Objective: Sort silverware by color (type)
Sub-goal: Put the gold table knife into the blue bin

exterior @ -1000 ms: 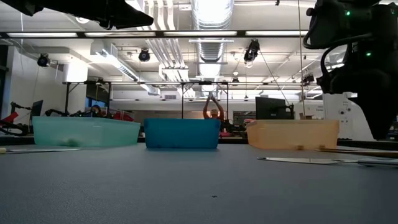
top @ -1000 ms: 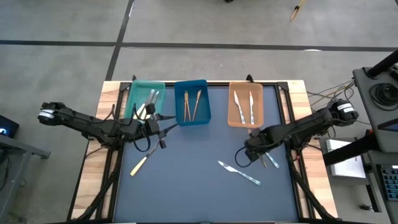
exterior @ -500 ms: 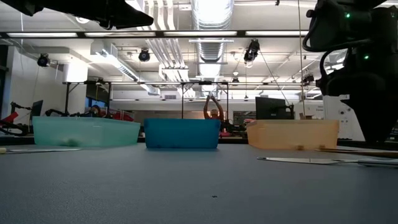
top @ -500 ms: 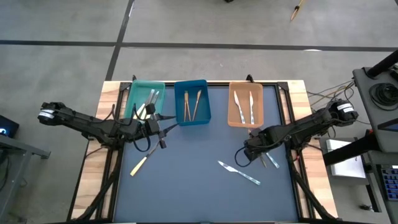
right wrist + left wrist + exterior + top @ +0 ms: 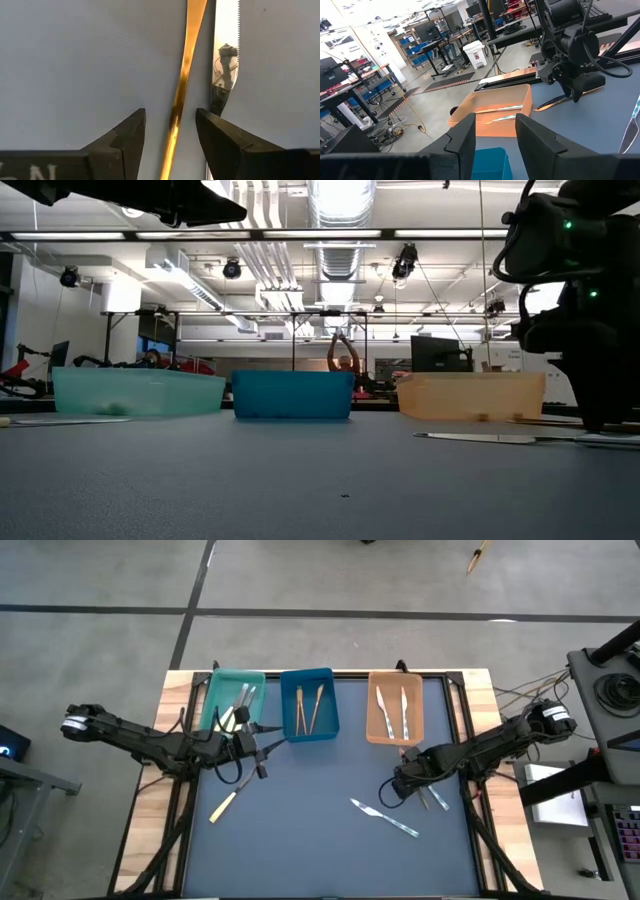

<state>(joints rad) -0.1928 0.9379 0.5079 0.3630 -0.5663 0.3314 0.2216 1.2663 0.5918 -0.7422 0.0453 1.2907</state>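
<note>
My right gripper (image 5: 170,137) is open and points down at the mat's right side (image 5: 402,786). Its fingers stand on either side of a slim tan-gold piece of silverware (image 5: 184,70) without touching it. A silver serrated knife (image 5: 225,55) lies flat just beside that piece. On the mat also lie a cream-handled knife (image 5: 225,805) and a silver knife with a pale blue handle (image 5: 385,817). My left gripper (image 5: 262,744) waits open beside the teal tray (image 5: 215,705), with nothing between its fingers.
Three trays stand in a row along the mat's far edge. The teal one holds several pieces, the blue tray (image 5: 330,705) three tan-gold ones, the orange tray (image 5: 372,710) two silver ones. The mat's middle and near part lie open.
My right gripper has gone down toward the silverware at the mat's right side, as the low view shows. The silverware and my left arm have stayed where they were.
</note>
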